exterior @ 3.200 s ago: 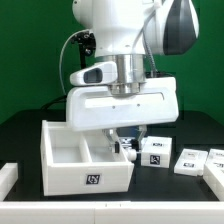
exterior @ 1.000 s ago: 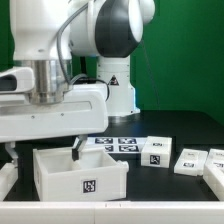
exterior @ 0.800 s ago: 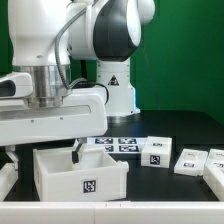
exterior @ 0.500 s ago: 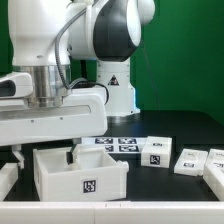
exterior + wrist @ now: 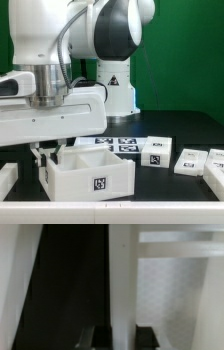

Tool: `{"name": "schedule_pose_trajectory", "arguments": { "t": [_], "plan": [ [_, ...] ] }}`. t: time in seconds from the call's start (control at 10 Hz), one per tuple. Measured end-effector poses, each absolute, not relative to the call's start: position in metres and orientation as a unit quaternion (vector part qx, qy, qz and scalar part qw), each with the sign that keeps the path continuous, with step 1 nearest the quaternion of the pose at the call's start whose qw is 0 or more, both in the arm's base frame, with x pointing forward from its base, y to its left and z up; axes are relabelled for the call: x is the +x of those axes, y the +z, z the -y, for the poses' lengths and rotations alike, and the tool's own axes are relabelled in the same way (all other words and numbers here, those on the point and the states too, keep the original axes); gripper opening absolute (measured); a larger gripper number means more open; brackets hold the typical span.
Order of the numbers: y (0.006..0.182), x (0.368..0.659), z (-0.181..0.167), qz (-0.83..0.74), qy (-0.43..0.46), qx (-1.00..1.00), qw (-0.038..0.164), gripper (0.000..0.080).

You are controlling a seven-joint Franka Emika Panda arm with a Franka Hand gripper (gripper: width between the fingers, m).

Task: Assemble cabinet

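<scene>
The cabinet (image 5: pixel 90 170) is a white open box with a tag on its front face, standing on the black table in the exterior view. My gripper (image 5: pixel 45 153) hangs under the large white hand at the box's left wall. In the wrist view my gripper (image 5: pixel 120 335) has its two dark fingers (image 5: pixel 95 338) pressed against either side of a thin white cabinet wall (image 5: pixel 120 274). The ribbed inside of the cabinet (image 5: pixel 175 297) lies beside that wall. The gripper is shut on the wall.
The marker board (image 5: pixel 118 143) lies behind the cabinet. Three small white tagged panels (image 5: pixel 155 153) (image 5: pixel 188 158) (image 5: pixel 214 165) lie at the exterior view's right. A white piece (image 5: pixel 8 180) sits at the left edge. The robot base (image 5: pixel 116 92) stands at the back.
The cabinet has shifted toward the exterior view's right and turned a little. The gripper fingers now show at its left wall instead of over its back middle.
</scene>
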State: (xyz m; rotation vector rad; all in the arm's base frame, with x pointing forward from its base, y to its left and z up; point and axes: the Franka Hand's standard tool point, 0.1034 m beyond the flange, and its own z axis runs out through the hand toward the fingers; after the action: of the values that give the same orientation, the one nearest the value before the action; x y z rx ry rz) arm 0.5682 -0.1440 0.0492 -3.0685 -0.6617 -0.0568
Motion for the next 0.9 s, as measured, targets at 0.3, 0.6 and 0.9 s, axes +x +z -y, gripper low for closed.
{"name": "schedule_pose_trajectory", "arguments": {
  "t": [0.3,0.6,0.9],
  "plan": [
    [0.056,0.587,0.132,0.277,-0.025,-0.96,-0.013,0.0087],
    [0.054,0.582,0.132,0.275,-0.028,-0.961,-0.016,0.0087],
    [0.056,0.591,0.118,0.397,-0.019,-0.917,-0.023,0.0087]
  ]
}}
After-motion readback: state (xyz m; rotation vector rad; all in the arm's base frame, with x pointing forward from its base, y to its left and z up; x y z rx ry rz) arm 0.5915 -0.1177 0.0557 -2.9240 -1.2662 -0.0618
